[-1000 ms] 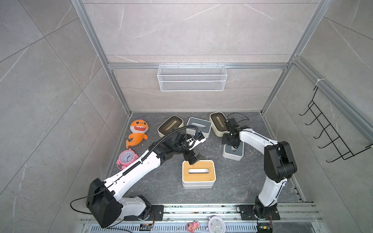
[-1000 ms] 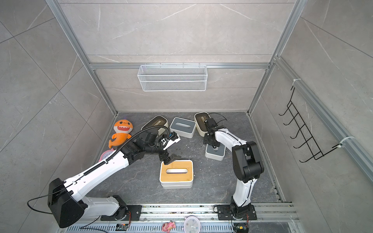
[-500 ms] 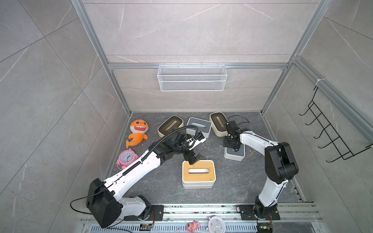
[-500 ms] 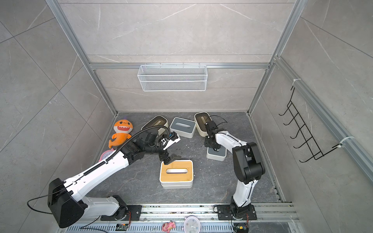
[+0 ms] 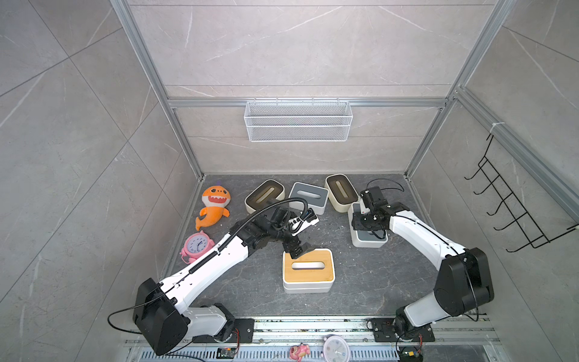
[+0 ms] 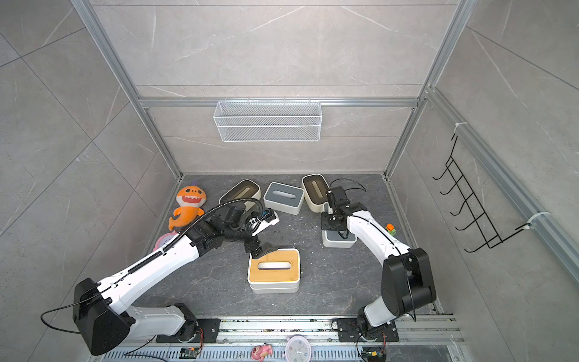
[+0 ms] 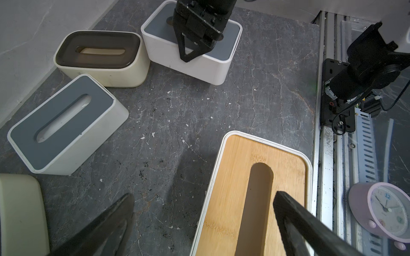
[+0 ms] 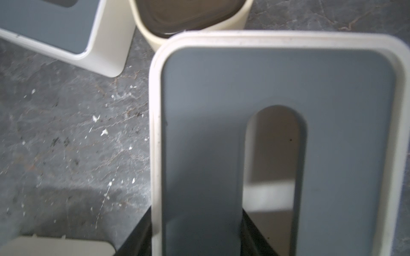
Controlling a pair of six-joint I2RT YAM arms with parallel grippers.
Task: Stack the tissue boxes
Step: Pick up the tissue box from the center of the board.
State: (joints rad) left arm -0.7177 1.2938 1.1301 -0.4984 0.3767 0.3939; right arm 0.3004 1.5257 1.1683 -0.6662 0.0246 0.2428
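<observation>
A white tissue box with a tan wood lid [image 5: 308,269] [image 7: 233,188] sits on a second white box [image 5: 308,287] mid-floor. My left gripper [image 5: 297,249] [image 7: 204,196] hangs open over its far-left corner, one finger above the slot and one above the floor. My right gripper [image 5: 371,233] [image 8: 196,221] is shut on a grey-lid tissue box [image 5: 369,243] [image 8: 221,88], with one finger in the slot and one outside the wall. Whether that box is off the floor I cannot tell. Another grey-lid box [image 5: 308,196] stands between two cream boxes with brown lids [image 5: 264,196] [image 5: 341,191] at the back.
An orange shark plush [image 5: 214,207] and a pink alarm clock [image 5: 197,244] lie by the left wall. A small orange-green toy [image 6: 390,229] sits right of my right arm. A wire basket [image 5: 297,125] hangs on the back wall and a black hook rack [image 5: 507,213] on the right wall.
My right gripper has closed on the grey-lid box, and the box has shifted slightly to the right. The left arm and the wood-lid stack have not moved.
</observation>
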